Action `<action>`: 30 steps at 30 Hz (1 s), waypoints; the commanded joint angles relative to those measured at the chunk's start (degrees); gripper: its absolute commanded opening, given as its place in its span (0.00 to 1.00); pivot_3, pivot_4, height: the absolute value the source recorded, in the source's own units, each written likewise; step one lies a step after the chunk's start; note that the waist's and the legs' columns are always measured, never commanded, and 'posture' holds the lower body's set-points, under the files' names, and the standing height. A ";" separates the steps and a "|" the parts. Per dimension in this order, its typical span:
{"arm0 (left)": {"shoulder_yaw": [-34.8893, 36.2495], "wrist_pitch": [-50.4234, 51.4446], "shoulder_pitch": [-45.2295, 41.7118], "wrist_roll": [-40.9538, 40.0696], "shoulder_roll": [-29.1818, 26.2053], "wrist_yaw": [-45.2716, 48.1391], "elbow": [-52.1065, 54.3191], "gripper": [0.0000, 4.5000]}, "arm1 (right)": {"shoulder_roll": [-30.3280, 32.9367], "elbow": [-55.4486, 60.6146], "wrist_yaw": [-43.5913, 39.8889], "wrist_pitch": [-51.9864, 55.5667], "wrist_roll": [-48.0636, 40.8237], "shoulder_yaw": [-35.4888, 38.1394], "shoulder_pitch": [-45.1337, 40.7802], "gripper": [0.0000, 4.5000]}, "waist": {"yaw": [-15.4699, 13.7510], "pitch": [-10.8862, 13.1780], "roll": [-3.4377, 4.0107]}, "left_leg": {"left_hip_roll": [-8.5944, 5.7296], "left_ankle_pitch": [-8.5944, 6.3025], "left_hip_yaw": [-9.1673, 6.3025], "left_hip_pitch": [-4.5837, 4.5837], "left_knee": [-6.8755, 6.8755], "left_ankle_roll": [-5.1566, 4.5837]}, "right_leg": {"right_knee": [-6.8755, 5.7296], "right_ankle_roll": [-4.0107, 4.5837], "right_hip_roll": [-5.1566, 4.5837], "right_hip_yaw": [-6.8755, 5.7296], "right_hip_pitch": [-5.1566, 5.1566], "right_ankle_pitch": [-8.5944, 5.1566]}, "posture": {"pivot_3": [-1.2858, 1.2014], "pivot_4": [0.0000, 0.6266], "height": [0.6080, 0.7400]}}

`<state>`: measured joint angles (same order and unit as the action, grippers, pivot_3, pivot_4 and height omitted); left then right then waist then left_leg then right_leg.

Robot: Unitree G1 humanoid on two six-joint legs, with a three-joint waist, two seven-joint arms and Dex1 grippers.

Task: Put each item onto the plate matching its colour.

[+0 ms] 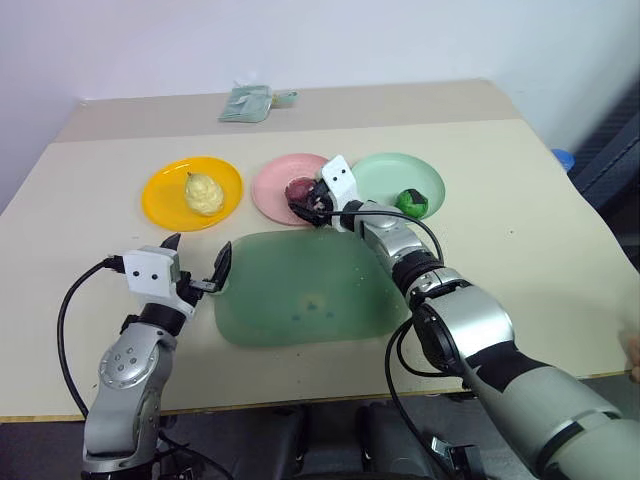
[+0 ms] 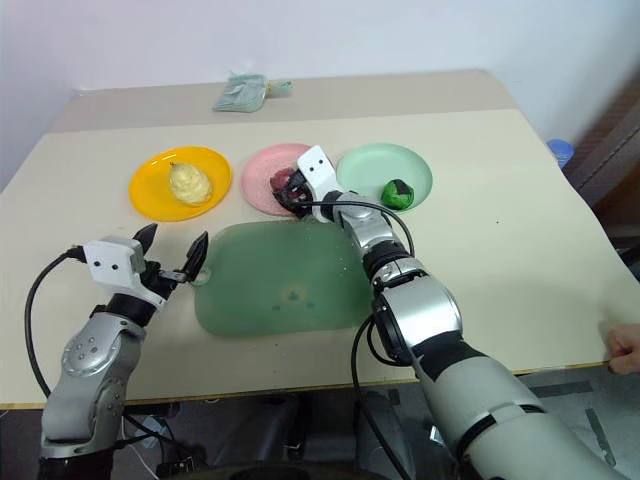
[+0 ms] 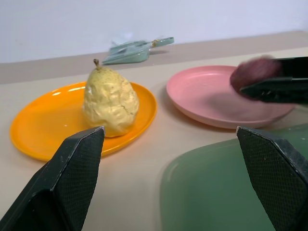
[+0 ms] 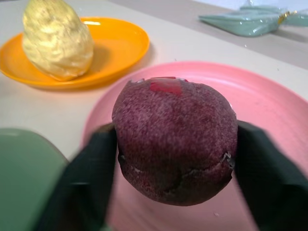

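Plates stand in a row across the far half of the beige table [image 1: 520, 230]: an orange-yellow plate [image 1: 160, 205] on the robot's left, a pink plate [image 1: 270, 185] in the middle and a mint green plate [image 1: 385, 175] on the right. On the orange-yellow plate a pale yellow, bumpy toy pear [image 1: 203, 193] stands upright with its stem up. A dark green round toy [image 1: 411, 202] lies on the mint green plate, near the rim on the robot's side. The right gripper [image 1: 303, 203] reaches forward over the pink plate with the maroon-pink round toy [image 4: 175, 139] between its two black fingers [image 4: 86, 187]; in the right wrist view a finger lies against each side of the toy and the pink plate shows behind and beneath it, though whether the toy rests on the plate or hangs just above it cannot be told. The left gripper [image 1: 197, 265] hovers low at the far left corner of the large translucent green tray [image 1: 300, 320], pointing forward toward the orange-yellow plate, with its fingers spread wide and nothing between them. That tray lies on the robot's side of the three plates, just beside the pink one. At the far edge of the table, well apart from the plates, lies a small pale green packet [image 1: 248, 102].
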<state>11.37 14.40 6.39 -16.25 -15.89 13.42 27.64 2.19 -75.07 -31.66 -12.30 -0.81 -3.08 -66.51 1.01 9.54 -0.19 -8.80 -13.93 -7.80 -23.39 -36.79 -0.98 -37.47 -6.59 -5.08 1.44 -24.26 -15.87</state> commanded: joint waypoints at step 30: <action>12.38 -0.21 8.00 -16.68 -19.26 31.98 -6.00 1.00 | 29.90 101.94 -7.07 36.91 -20.39 21.48 71.45 0.99 | -1.68 -0.05 0.17 | 0.07 -0.28 0.07 -0.04 -0.02 -0.42 | 0.18 0.01 -0.14 0.05 0.31 -0.01 | 0.52 0.24 1.00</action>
<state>21.55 13.79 13.86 -30.30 -34.01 43.57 20.28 32.14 23.67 -40.13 25.43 -20.94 16.41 5.10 -0.67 9.49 -0.02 -8.74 -14.21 -7.72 -23.42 -36.82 -1.40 -37.28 -6.59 -5.22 1.49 -23.93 -15.87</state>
